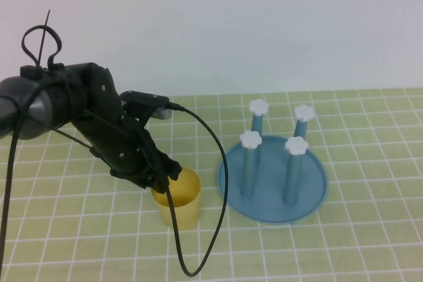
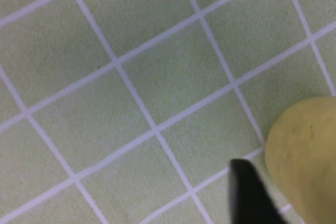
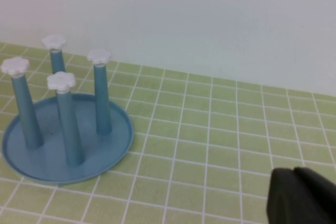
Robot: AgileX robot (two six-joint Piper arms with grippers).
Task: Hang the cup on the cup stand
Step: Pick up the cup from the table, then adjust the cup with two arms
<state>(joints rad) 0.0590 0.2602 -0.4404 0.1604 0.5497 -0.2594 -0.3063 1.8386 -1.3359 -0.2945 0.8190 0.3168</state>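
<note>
Clearly the grasp is the step in hand. In the high view the left pincer (image 1: 158, 175) sits left of centre, lowered onto the rim of the cup (image 1: 178, 203), which stands upright and mouth-up on the tabletop (image 1: 344, 249) in the lower middle of the frame. The dark fingers overlap the near-left edge of the rim, but whether they are pinching the wall or merely poised around it I cannot tell. The left wrist view adds little: the cup (image 2: 307, 156) fills the lower right corner and one dark fingertip (image 2: 249, 192) shows just beside it at the bottom edge, touching or nearly so.

The cup stand (image 1: 272, 186) rests right of centre in the high view, just beside the cup but apart from it, with all four white-capped pegs bare. A black cable (image 1: 215, 183) loops down from the left arm between cup and stand.

The right pincer (image 3: 302, 198) shows only as a dark shape in the lower right corner of the right wrist view, well apart from the cup stand (image 3: 113, 145) at the left of that frame; it is shut on nothing. It does not appear in the high view.

Judging from this, the next move calls for a firm grip on the rim, a lift, then turning the cup mouth-down over a near peg, keeping the cable clear.
</note>
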